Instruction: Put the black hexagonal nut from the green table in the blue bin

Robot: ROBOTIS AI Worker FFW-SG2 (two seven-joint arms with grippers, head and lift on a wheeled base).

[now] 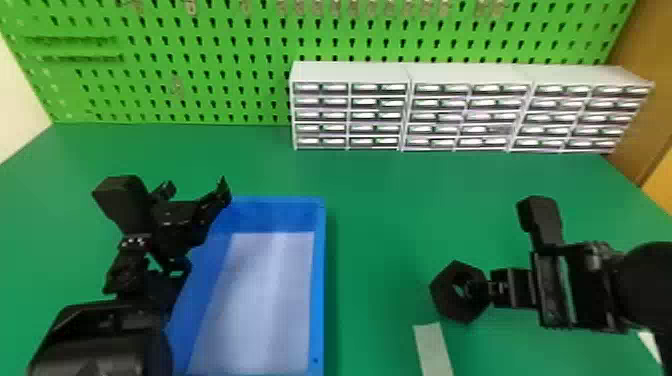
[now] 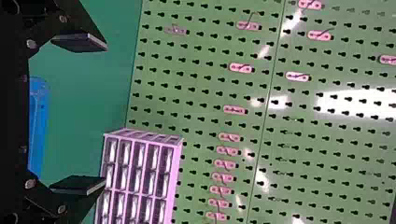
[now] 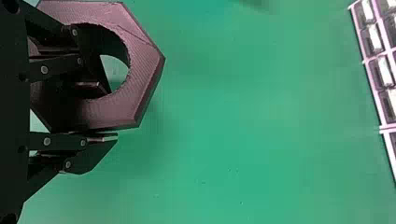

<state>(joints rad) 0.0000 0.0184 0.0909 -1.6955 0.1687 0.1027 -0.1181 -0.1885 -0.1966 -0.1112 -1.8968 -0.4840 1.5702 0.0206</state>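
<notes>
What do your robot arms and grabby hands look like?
The chunky black left arm has a row of tiny white dots near its wrist. The bulky black right arm has a boxy block near its gripper. The black metal-looking left gripper and black right gripper have flat fingers and small silvery, round screw heads.

You are looking at a workshop, or a corner fitted out like one. Across the top of the head view you have a green pegboard [image 1: 215, 95] punched with rows of keyhole-shaped slots, and your left wrist view shows small hook-like fittings [image 2: 241, 68] mounted on it in the upper middle and lower middle of the frame. Upper right of centre in the head view, you can see pale cabinets [image 1: 350, 72] of many small drawers, the sort used for sorting parts, standing against the pegboard on a broad green desk [image 1: 390, 200].
</notes>
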